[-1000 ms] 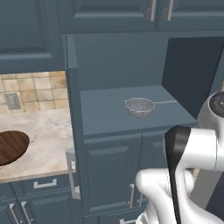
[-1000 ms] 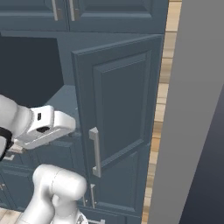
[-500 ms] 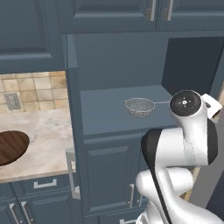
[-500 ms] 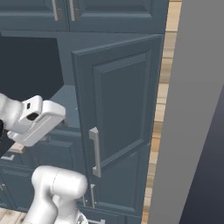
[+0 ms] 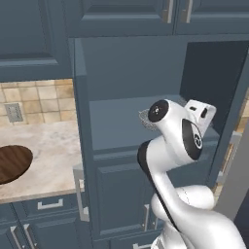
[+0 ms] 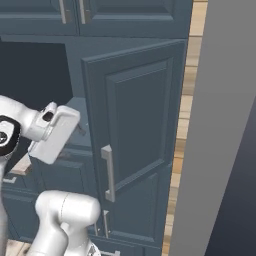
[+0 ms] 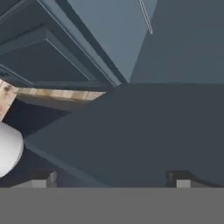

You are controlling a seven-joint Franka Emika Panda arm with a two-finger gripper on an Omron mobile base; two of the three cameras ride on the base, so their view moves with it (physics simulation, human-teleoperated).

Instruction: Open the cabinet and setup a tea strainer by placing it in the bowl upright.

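Silver mesh of the tea strainer (image 5: 144,116) peeks out on the open cabinet (image 5: 131,121) shelf as the arm has swung up beside it, its gripper (image 7: 111,177) wide open and empty, ready to reach in.

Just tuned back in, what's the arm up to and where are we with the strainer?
The cabinet doors are already swung open. The tea strainer sits on the shelf inside, mostly hidden behind the arm's elbow in the left base view. The gripper is open and empty, raised in front of the open compartment and looking onto the inner side of the right cabinet door. The bowl waits on the counter to the left with nothing in it. Nothing has been picked up yet.
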